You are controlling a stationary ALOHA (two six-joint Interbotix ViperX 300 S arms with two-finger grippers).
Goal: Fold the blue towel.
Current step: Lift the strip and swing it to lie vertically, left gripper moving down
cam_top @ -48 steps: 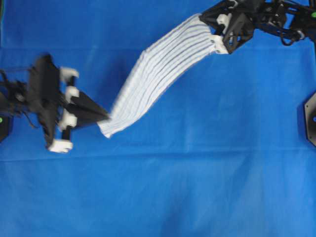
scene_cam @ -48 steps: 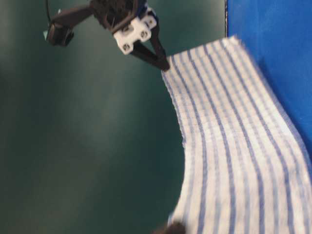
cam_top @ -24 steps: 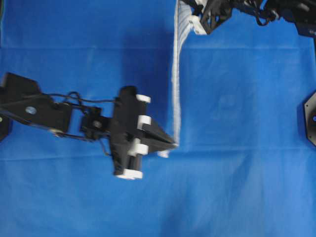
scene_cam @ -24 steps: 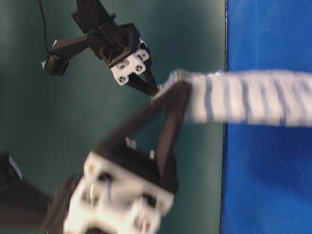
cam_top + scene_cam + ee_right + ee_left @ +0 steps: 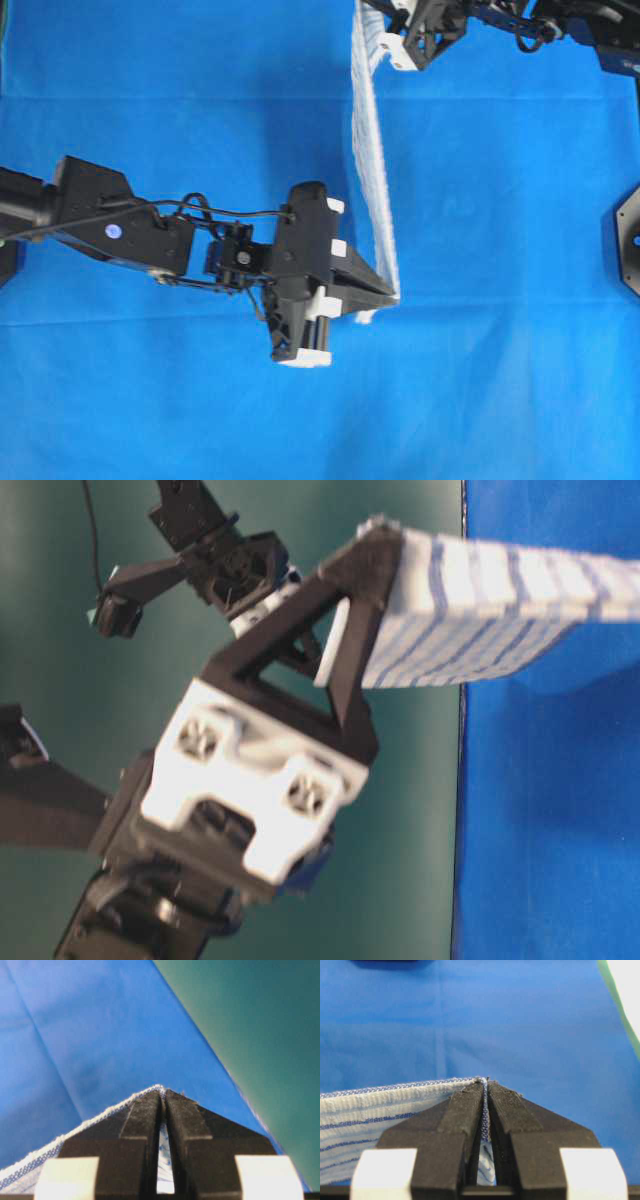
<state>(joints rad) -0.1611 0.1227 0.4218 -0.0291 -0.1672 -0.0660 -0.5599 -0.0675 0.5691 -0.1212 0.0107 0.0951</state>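
The white woven towel with thin dark-blue and light-blue stripes (image 5: 372, 170) hangs stretched in the air above the solid-blue cloth-covered surface (image 5: 500, 380), seen nearly edge-on from overhead as a narrow band between the two arms. The left tool (image 5: 392, 294), on a black arm reaching level from the left, is clamped on the towel's near hemmed corner, cloth pinched between its black fingers (image 5: 462, 1115). The right tool (image 5: 385, 45), at the top edge, is likewise clamped on the far corner, its wrist view showing hem between closed fingers (image 5: 145, 1120).
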